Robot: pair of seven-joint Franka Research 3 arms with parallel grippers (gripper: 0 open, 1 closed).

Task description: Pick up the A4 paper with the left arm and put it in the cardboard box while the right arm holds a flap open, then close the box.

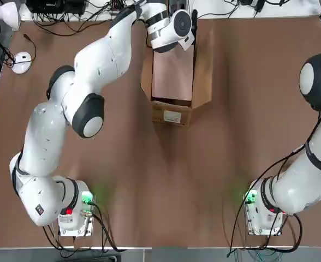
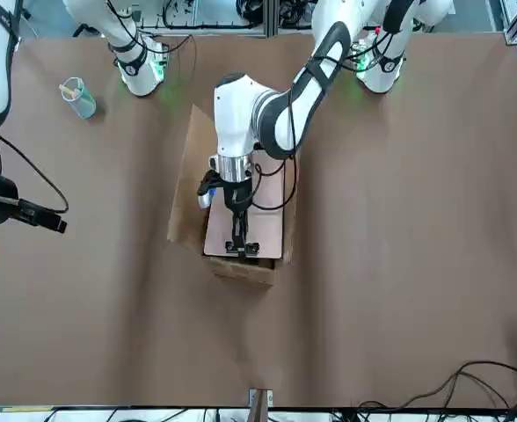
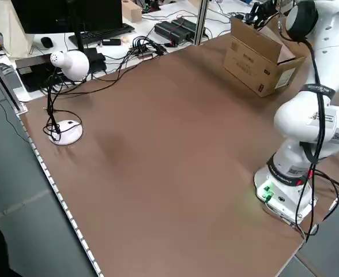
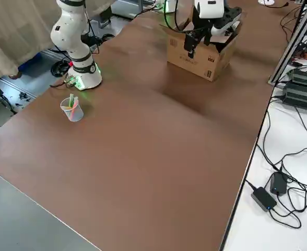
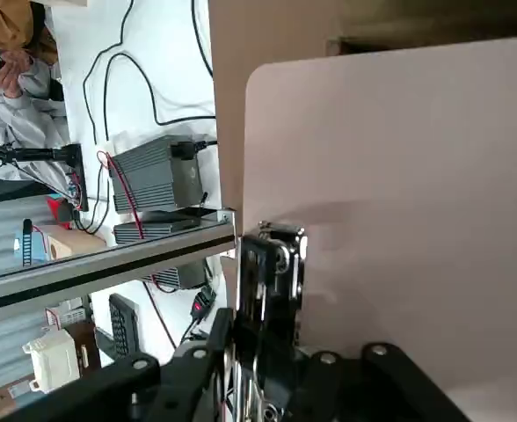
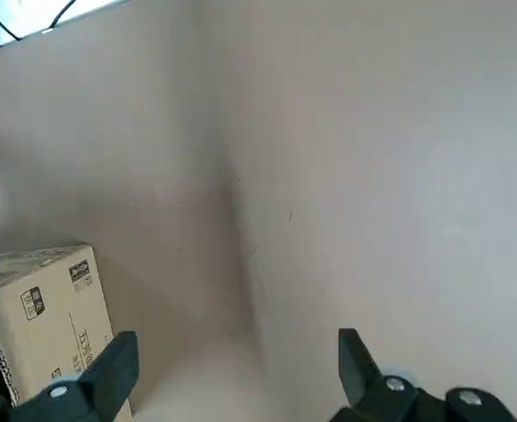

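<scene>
Brown and faintly creased, the surface (image 1: 133, 202) spread out beneath the work; over the mouth of the cardboard box (image 1: 171, 113), between its long raised flaps, lay the pale sheet (image 1: 173, 73), flat and unbowed; it looked light but stiff, more board than loose paper, its smooth face probably slippery and its thin edge likely to pivot in a loose grip. The left tool (image 5: 278, 242) pinched it at the short edge by the metal clip, in my judgement the surest hold, best kept square and low so that the corners would not snag the flaps; the cardboard looked soft enough to crease; well apart, the right tool (image 6: 239, 352) stood spread and empty, beyond the box's side.
</scene>
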